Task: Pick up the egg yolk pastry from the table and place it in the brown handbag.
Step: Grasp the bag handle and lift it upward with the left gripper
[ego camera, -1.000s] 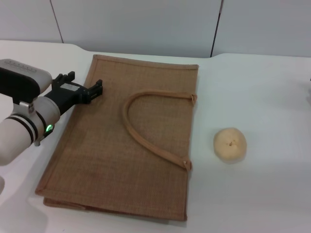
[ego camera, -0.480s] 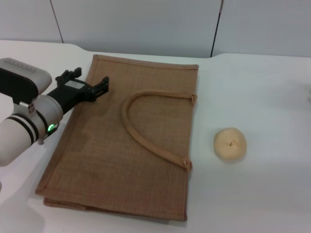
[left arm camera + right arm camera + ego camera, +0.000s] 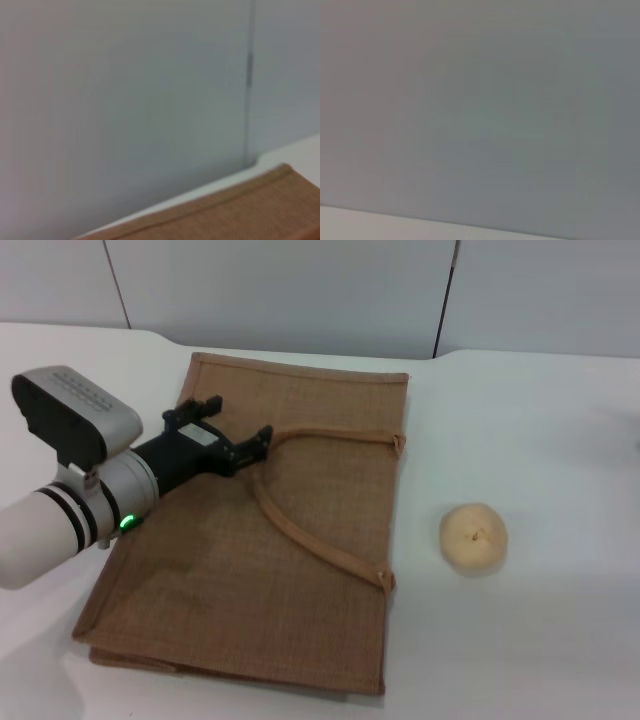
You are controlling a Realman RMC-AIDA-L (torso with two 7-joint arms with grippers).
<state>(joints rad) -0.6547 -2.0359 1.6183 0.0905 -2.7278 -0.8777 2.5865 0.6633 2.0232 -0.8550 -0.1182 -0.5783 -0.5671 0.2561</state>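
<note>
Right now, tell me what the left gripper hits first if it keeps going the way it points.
Probably the strap handle of the brown handbag: the left gripper, open, aims across the bag at the loop's near end. Its height above the bag is unclear, so it might pass over.

I worked at a lab-style test bench: a broad, smooth white table with rounded edges [image 3: 520,640], backed by plain pale grey wall panels with dark vertical seams [image 3: 300,290]. Surroundings were bare, no household furnishings.
</note>
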